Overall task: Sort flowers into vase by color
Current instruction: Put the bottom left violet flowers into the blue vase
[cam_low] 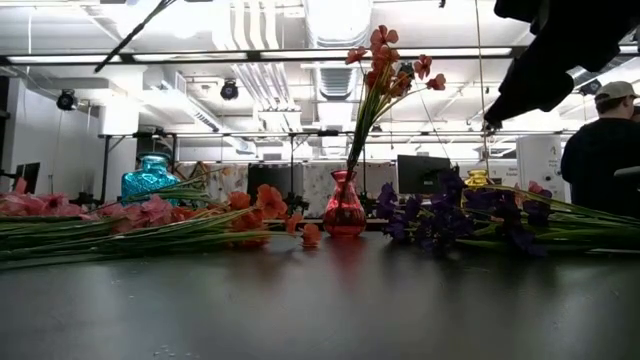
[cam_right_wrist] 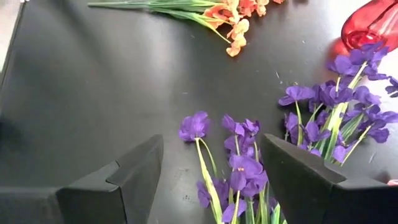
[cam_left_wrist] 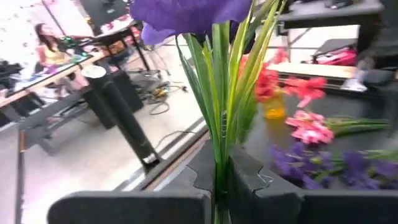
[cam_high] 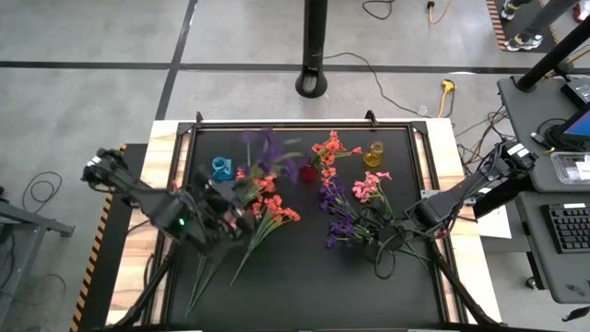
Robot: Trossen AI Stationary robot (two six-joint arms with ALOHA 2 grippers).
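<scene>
The left end effector (cam_left_wrist: 221, 186) is clamped on the thin green stem of an artificial purple-blossomed sprig (cam_left_wrist: 193, 14) raised near the desk's left edge, best kept upright while lowered into its vase, while the right end effector (cam_right_wrist: 214, 180) hovers spread apart above loose purple sprigs (cam_right_wrist: 239, 165).

Beyond your black table mat (cam_high: 304, 277) you have a dark post on a round base (cam_high: 314, 85) standing on the grey floor, with a yellow plug (cam_high: 448, 87) on a cable near it. To your right sits a side desk with a keyboard (cam_high: 568, 229). In the low view a person in a cap (cam_low: 604, 140) stands behind the table, near a dark monitor (cam_low: 420, 172).
</scene>
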